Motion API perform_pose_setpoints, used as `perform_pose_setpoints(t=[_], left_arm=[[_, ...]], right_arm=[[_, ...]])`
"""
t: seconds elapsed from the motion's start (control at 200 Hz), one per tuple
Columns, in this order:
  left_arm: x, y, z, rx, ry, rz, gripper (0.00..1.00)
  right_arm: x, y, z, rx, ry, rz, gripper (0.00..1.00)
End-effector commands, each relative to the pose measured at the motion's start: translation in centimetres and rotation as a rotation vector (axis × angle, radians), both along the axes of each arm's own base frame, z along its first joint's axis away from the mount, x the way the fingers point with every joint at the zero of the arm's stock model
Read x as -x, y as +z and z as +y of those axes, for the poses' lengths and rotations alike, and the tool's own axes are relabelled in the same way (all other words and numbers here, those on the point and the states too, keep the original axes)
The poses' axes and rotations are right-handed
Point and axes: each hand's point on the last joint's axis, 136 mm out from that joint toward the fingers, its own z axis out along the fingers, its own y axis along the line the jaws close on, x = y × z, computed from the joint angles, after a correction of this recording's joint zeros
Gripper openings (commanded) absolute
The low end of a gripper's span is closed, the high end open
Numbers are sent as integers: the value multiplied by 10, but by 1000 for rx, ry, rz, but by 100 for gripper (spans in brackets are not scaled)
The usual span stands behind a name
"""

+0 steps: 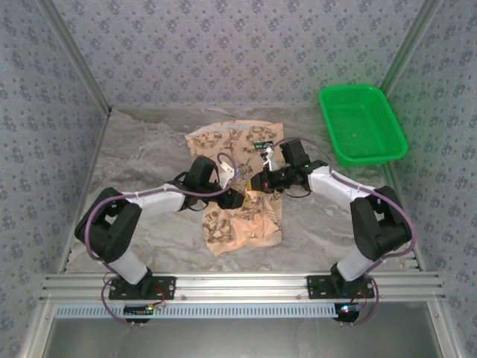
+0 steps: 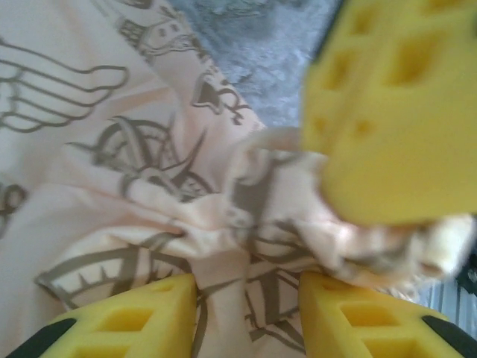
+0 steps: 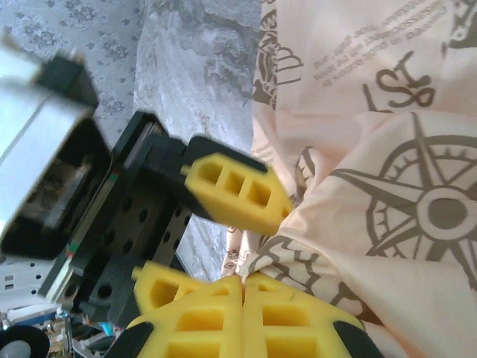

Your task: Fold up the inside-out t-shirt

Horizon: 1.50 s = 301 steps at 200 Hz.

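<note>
At the left, the left arm (image 1: 153,200) reaches in from its base at the near rail across the grey, wrinkled surface (image 1: 141,156) toward the middle. The left hand (image 1: 232,198) hovers low over the inside-out t-shirt (image 1: 242,216), its two yellow fingers (image 2: 127,321) standing apart and open, with patterned cloth lying in the gap between them rather than clamped.

The shirt lies at the centre of the surface, a long peach-tan shape running from the far side toward the arms. It is printed with dark compass stars and emblems, and it is rumpled and gathered about midway along, where the two hands meet. A small dark tag (image 1: 262,145) shows on the cloth near the far end.

Just right of the left hand, the right hand (image 1: 257,183) comes in from the other side. In its own wrist view the yellow fingers (image 3: 201,317) are pressed tight together, and a bunched fold of the shirt sits at their tips. The left wrist view shows that fold drawn up against one of these fingers, so the right hand appears to pinch the cloth.

At the far right stands a green plastic basket (image 1: 365,123), well apart from the shirt.
</note>
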Motion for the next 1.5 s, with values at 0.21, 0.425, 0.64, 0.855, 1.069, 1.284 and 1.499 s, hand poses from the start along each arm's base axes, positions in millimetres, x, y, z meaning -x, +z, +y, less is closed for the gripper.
perform_pose_setpoints(t=[0.21, 0.425, 0.64, 0.855, 1.069, 1.284, 1.499], left_arm=[[32, 18, -15, 119, -144, -76, 0], [52, 23, -9, 163, -169, -58, 0], [55, 13, -11, 148, -176, 19, 0], [52, 6, -13, 149, -172, 80, 0], [47, 5, -15, 159, -156, 110, 0], [22, -24, 10, 50, -33, 146, 0], [-3, -82, 32, -67, 84, 228, 1]], right_arm=[[-11, -66, -45, 262, -165, 6, 31], [6, -44, -96, 593, -251, -319, 40], [58, -16, -65, 457, -61, -539, 36], [56, -41, -42, 484, -45, -512, 42], [21, -53, -40, 544, -160, -487, 12], [27, -62, -87, 569, -222, -353, 0], [45, -102, -97, 507, -125, -220, 0]])
